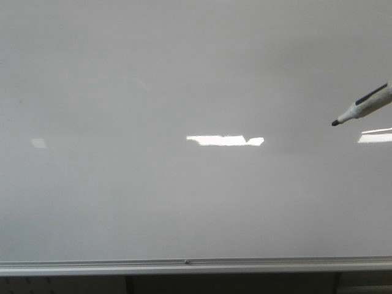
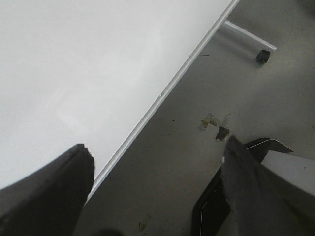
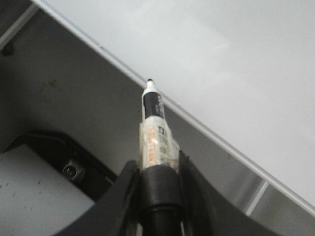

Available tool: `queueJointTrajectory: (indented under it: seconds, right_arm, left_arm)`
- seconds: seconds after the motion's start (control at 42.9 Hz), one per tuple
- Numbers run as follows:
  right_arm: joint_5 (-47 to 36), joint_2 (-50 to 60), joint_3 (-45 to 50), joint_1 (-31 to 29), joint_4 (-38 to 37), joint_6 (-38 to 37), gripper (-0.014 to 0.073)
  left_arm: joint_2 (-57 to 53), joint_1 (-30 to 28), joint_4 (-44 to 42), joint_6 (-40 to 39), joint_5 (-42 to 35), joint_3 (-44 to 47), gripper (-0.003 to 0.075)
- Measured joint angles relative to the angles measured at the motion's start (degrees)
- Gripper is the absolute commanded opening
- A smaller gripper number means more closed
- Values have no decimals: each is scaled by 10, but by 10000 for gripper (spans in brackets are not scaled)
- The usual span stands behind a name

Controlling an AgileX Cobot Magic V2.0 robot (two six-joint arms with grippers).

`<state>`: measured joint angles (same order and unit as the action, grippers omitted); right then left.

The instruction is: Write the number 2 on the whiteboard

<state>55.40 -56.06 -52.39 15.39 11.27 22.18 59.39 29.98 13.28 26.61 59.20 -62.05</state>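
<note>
Glossy whiteboard (image 1: 184, 79) fills the front view, bare of any written digit. Right gripper (image 3: 157, 169) fingers clench a marker (image 3: 153, 130), whose black tip enters the front view at three o'clock. Left gripper (image 2: 157, 162) fingers are spread, grasping nothing.

- Whiteboard (image 1: 184, 79): broad bare surface, with open room across its middle and left.
- Marker (image 1: 365, 106): enters from the right edge of the front view, tip pointing left and down, the only thing in front of the board.
- Board frame (image 1: 184, 267): metal rail bounding the surface below.
- Left gripper (image 2: 157, 167): fingers spread, floor visible between them.
</note>
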Motion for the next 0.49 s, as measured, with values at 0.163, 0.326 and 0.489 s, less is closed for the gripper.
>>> queueJointTrajectory:
  seconds: [0.163, 0.326, 0.489]
  right_arm:
    - [-185, 41, 110, 12, 6, -16, -29]
    - [-320, 39, 152, 17, 29, -17, -59]
    - [-430, 10, 152, 18, 40, -17, -60]
  left_arm:
    - [0, 0, 0, 0, -4, 0, 525]
    - [0, 0, 1, 0, -14, 1, 525]
    - [0, 0, 1, 0, -25, 1, 525]
